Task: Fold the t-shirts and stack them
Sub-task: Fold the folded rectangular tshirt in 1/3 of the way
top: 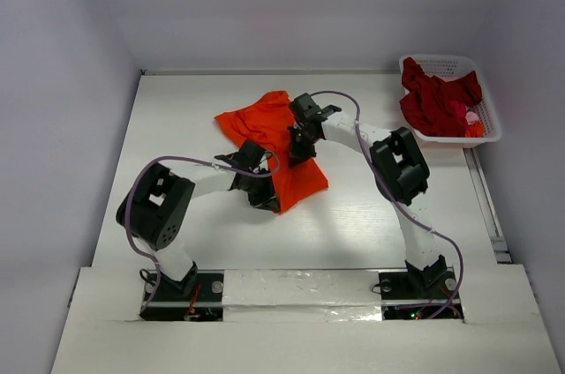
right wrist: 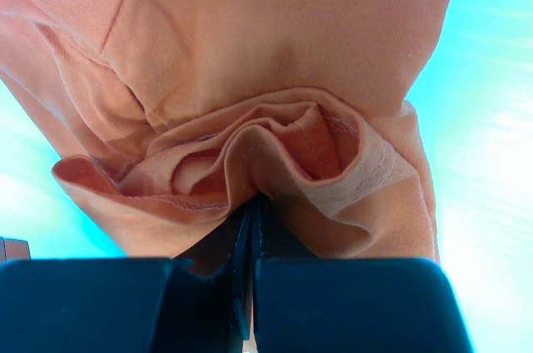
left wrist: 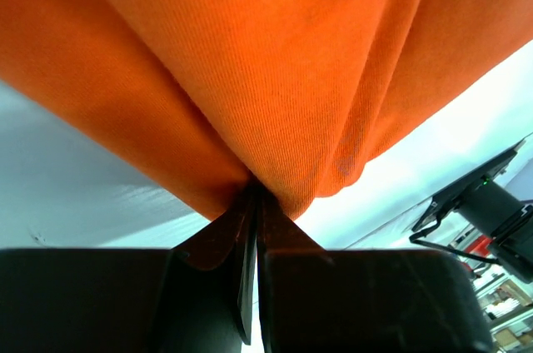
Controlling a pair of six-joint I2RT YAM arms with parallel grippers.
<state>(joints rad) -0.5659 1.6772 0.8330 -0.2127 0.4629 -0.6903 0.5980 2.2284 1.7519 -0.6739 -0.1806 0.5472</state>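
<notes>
- The orange t-shirt (top: 265,123) lies crumpled near the middle of the table (top: 371,215).
- The left gripper (left wrist: 254,195) is clamped tight on the shirt's near edge, and the cloth fans out in folds from its tips.
- The right gripper (right wrist: 252,203) is pinched tight on a bunched, stitched edge of the same shirt, a bit farther back.
- The two grippers are near each other.
- The dark red t-shirts (top: 433,100) sit in a heap in the white basket (top: 441,62) at the far right corner, well apart from the orange t-shirt.

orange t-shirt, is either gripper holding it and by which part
Both hold the bright orange cloth t-shirt: left gripper pinches a plain fold, right gripper a bunched stitched edge.
</notes>
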